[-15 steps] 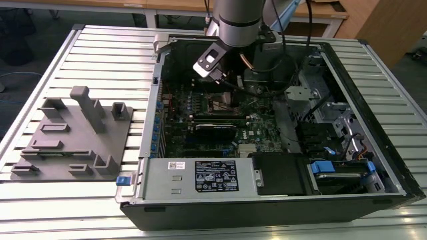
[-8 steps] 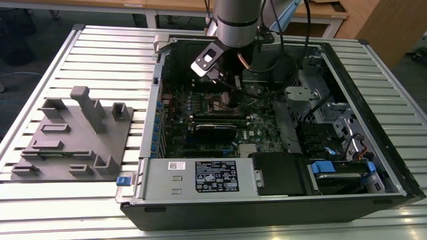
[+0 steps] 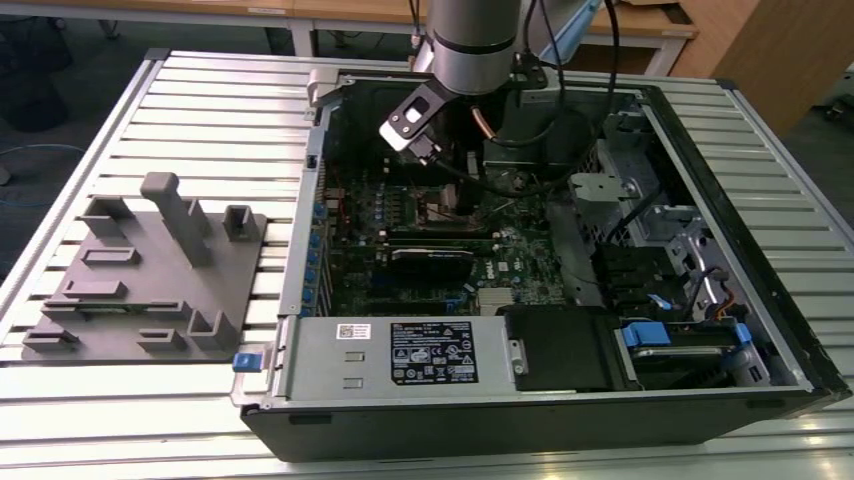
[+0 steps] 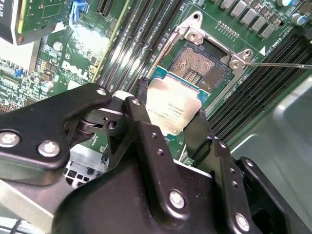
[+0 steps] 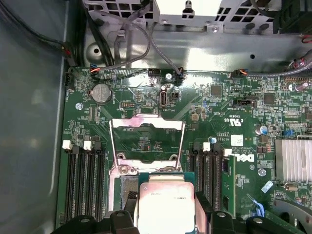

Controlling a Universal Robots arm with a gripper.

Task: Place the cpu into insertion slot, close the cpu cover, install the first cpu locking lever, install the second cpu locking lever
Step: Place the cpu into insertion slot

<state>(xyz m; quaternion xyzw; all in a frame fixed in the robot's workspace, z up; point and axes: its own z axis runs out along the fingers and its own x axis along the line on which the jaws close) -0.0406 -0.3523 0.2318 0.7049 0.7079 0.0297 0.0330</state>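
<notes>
My gripper (image 4: 170, 105) is shut on the cpu (image 4: 171, 111), a flat square chip with a dull silvery top. Black fingers (image 4: 141, 92) clamp two opposite edges. The cpu (image 5: 165, 204) hangs just above the insertion slot (image 4: 202, 68), covering part of it. The slot lies open with its gold contact field bare. The cpu cover (image 5: 147, 126), a thin metal frame with a square window, stands raised at the far side of the insertion slot (image 5: 127, 187). One thin locking lever (image 4: 280, 64) juts out sideways from the socket corner. In the exterior view the arm (image 3: 470, 45) reaches down into the open computer case.
Long black memory slots (image 5: 83, 180) flank the socket on both sides. A finned heatsink (image 5: 292, 158), a coin battery (image 5: 101, 91) and cables (image 5: 122, 44) sit around it. Case walls (image 3: 694, 180) enclose the board. A grey fixture (image 3: 147, 270) lies on the slatted table at the exterior view's left.
</notes>
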